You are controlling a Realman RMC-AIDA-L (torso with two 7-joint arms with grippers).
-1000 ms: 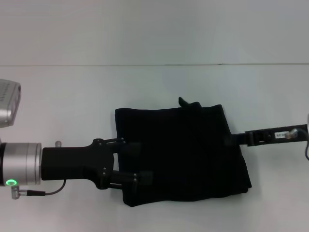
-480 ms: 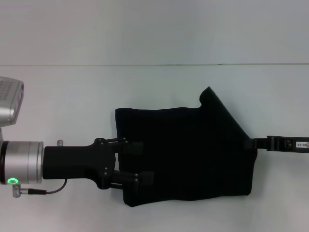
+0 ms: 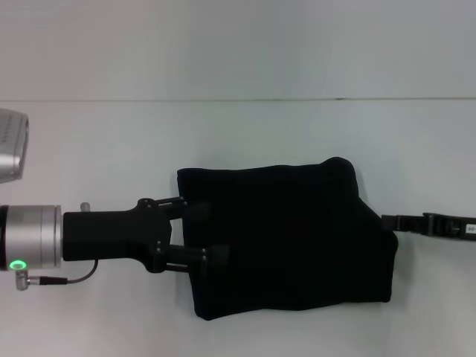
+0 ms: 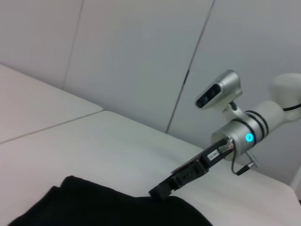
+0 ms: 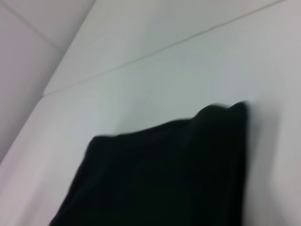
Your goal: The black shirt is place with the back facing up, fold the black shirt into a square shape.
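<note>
The black shirt (image 3: 286,238) lies folded into a rough square in the middle of the white table (image 3: 111,149), plain face up. My left gripper (image 3: 206,233) reaches in from the left, open, its two fingers spread over the shirt's left edge. My right gripper (image 3: 387,222) comes in low from the right, its tip at the shirt's right edge. The left wrist view shows the shirt (image 4: 108,207) with that right gripper (image 4: 157,191) touching its far border. In the right wrist view the shirt (image 5: 164,174) fills the lower part, and no fingers show.
White tabletop surrounds the shirt on all sides. The table's far edge (image 3: 238,100) meets a pale wall behind. Nothing else stands on the table.
The right gripper has drawn back to the right, off the shirt to its right edge. The shirt's far right corner rose, then dropped flat. The left gripper shifted slightly left.
</note>
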